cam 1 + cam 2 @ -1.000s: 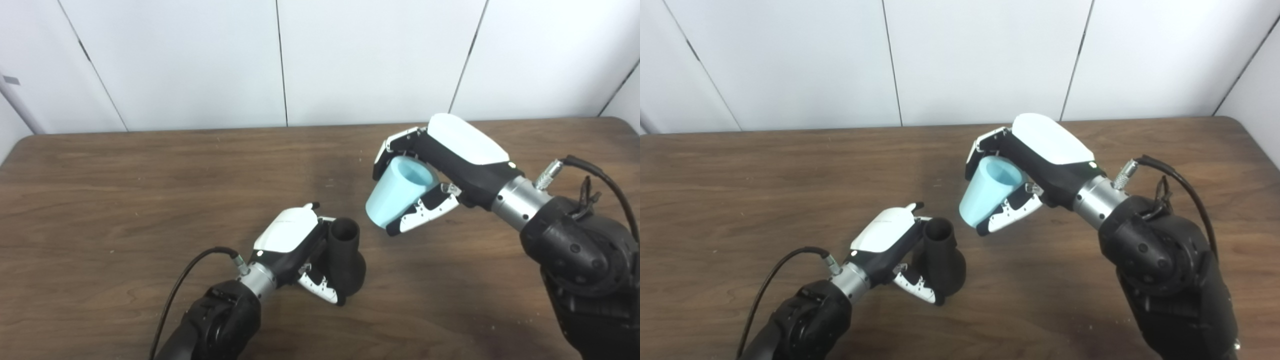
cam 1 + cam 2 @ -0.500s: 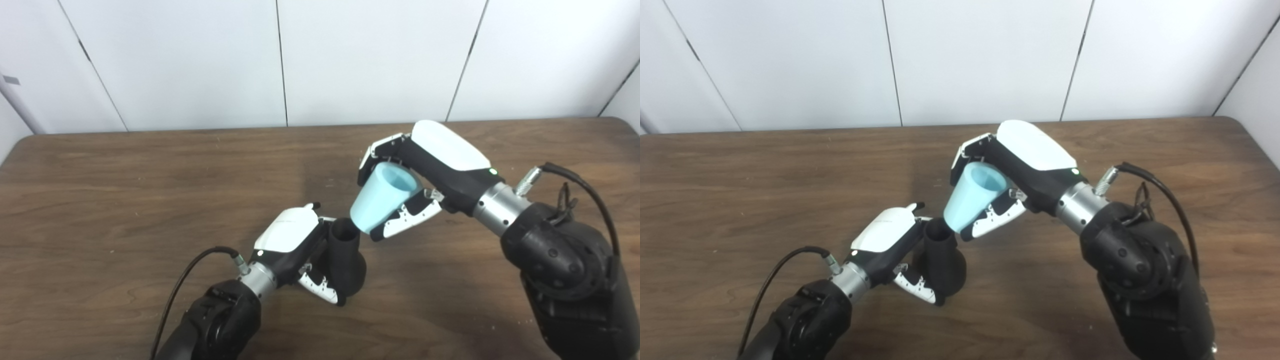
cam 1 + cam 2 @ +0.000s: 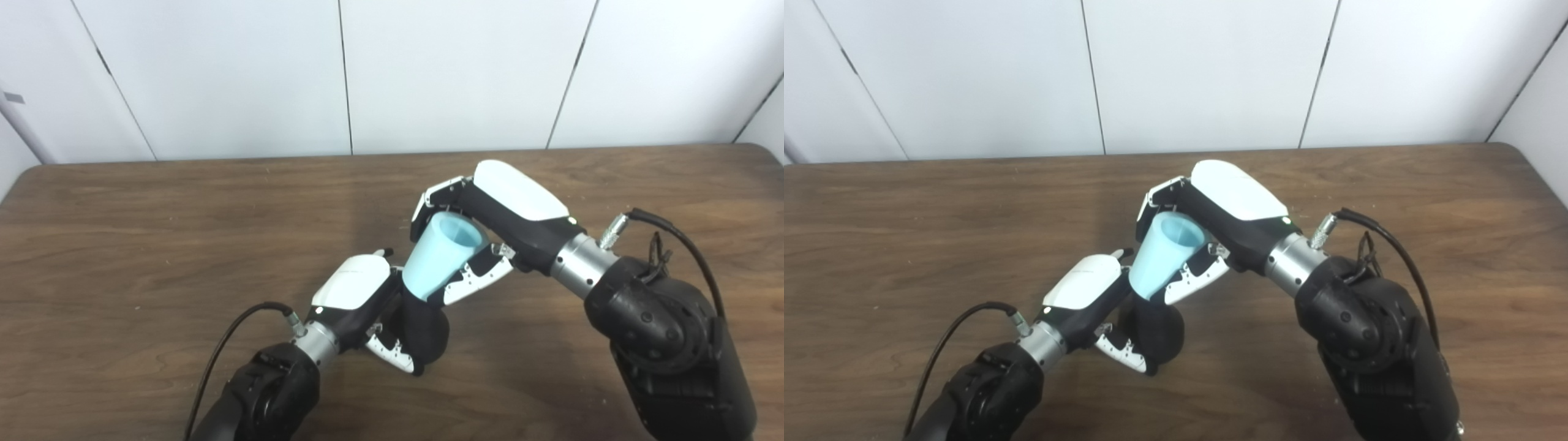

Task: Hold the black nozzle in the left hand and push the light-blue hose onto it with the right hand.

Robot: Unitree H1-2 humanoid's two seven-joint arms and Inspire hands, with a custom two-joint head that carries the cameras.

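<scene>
Near the middle of the table (image 3: pixel 122 233), the right hand (image 3: pixel 484 226) is gripping the light-blue hose (image 3: pixel 438 257) with fingers closed around it, its narrow end meeting the top of the black nozzle (image 3: pixel 425 327). The left hand (image 3: pixel 367 303) is clasping the nozzle, whose base appears to be resting on the table. Risk: the hose is tilting; an off-axis push is likely to jam it on the rim or tip the nozzle within its grip.

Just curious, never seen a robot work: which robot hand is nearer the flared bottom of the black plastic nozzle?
Left robot hand grips the black plastic nozzle low; right robot hand holds the light-blue tapered hose above.
</scene>
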